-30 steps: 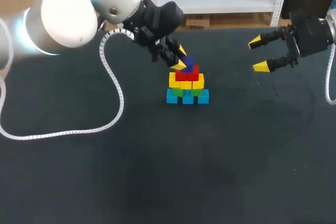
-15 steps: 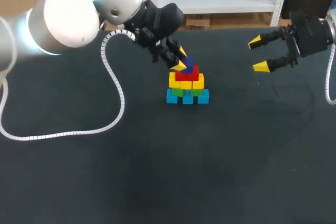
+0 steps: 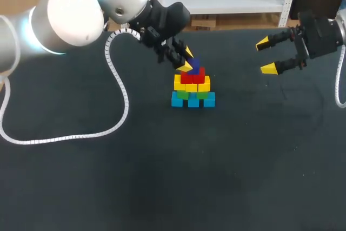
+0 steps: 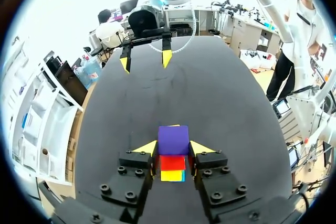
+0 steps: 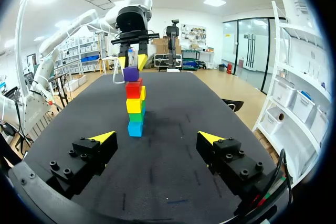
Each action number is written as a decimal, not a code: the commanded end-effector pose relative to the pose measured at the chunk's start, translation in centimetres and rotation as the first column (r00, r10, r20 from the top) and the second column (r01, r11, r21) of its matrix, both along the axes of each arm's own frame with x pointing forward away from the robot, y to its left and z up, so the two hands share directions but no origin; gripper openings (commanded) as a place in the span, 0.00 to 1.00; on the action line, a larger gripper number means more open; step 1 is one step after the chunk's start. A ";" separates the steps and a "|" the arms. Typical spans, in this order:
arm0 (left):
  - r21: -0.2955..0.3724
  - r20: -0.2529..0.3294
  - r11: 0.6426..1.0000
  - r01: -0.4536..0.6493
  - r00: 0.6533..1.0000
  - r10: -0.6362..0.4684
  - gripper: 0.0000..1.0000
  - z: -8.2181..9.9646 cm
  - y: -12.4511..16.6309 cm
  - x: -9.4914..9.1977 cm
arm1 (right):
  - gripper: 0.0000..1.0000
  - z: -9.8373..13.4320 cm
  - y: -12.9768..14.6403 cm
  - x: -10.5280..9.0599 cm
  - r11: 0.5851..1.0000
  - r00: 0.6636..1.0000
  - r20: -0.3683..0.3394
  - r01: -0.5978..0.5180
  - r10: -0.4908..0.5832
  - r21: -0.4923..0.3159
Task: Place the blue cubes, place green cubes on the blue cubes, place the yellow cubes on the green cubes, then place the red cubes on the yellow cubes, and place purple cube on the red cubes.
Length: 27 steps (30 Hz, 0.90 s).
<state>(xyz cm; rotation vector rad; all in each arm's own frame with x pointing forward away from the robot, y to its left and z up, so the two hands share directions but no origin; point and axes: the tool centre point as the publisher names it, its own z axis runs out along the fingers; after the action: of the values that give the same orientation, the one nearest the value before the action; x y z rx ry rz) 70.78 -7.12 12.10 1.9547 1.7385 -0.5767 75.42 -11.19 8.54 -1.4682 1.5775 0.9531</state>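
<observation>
Head view shows a small pyramid of cubes near the middle of the dark table (image 3: 162,177). The blue cubes (image 3: 193,100) make the lowest row. The green cubes (image 3: 184,94) lie on them, then the yellow cubes (image 3: 192,84), then the red cubes (image 3: 193,76). The purple cube (image 3: 195,63) sits on the very top, on the red ones.

The left arm comes in from the left far corner, and the left gripper (image 3: 186,60) is at the top of the pyramid. In the left wrist view the purple cube is between its two fingers, and both yellow tips touch the sides of the cube, so the gripper pinches it. The right wrist view shows the same from the other side: the two tips hold the upper part of the purple cube while the cube rests on the red row.

The right gripper (image 3: 266,55) hangs in the air at the far right side of the table, well apart from the pyramid. Its fingers are spread wide and nothing is between them. A white coiled cable (image 3: 116,87) from the left arm hangs in a loop over the table, left of the cubes.
</observation>
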 end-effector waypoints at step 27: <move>-0.005 -0.006 1.000 0.004 1.000 -0.004 0.20 -0.3 0.1 0.3 | 1.00 0.0 0.0 0.0 1.000 1.000 0.001 0.000 0.000 0.000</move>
<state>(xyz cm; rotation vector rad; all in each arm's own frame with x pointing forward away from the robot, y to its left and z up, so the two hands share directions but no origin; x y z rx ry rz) 70.94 -7.01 11.93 1.9543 1.7383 -0.5849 75.42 -11.19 8.55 -1.4681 1.5775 0.9531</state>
